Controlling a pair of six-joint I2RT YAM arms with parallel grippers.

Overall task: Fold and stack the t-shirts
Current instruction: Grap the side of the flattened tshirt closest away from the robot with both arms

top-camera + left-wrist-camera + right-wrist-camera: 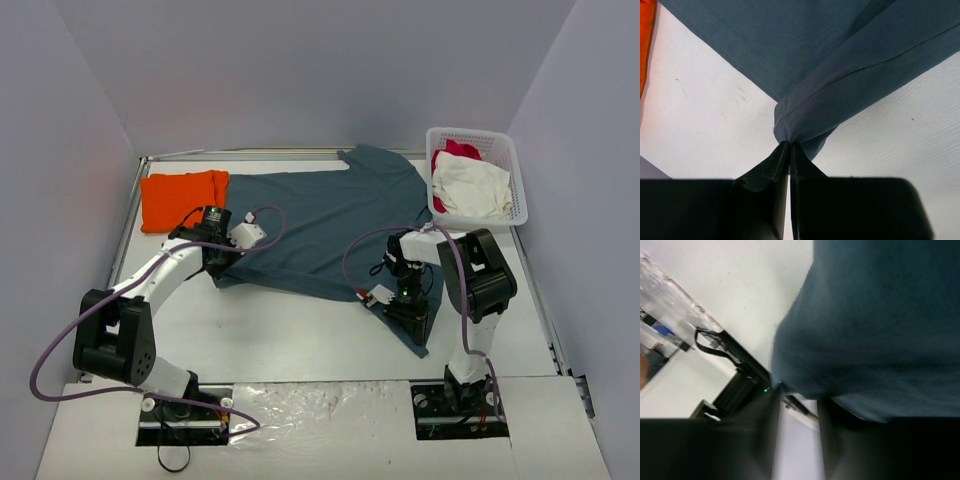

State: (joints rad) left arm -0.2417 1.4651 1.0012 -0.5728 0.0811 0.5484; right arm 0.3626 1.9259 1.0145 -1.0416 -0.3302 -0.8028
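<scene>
The slate-blue t-shirt point(320, 215) lies spread over the middle of the surface point(290, 335). Its body reaches toward 12 o'clock, and a narrow tail of cloth runs down toward 5 o'clock.

The left gripper point(790, 146) sits at the shirt's 8 o'clock corner. Its jaws are pressed together on a small pinch of that corner. From the pinch the cloth gathers into a fold and fans away toward 1 o'clock, with a stitched hem running beside it.

The right gripper point(406, 312) is at the shirt's 5 o'clock end, over the tail. In its wrist view the jaws stand a little apart, with a pale gap between them. The blue cloth bunches right at the tips and drapes over the right finger. I cannot tell whether it actually has hold of the cloth.

The orange t-shirt point(183, 198) lies folded at 10 o'clock, just beside the blue shirt's edge and free of both grippers.

A white basket point(520, 190) at 2 o'clock holds a white garment point(470, 185) and a red-pink garment point(455, 150).
</scene>
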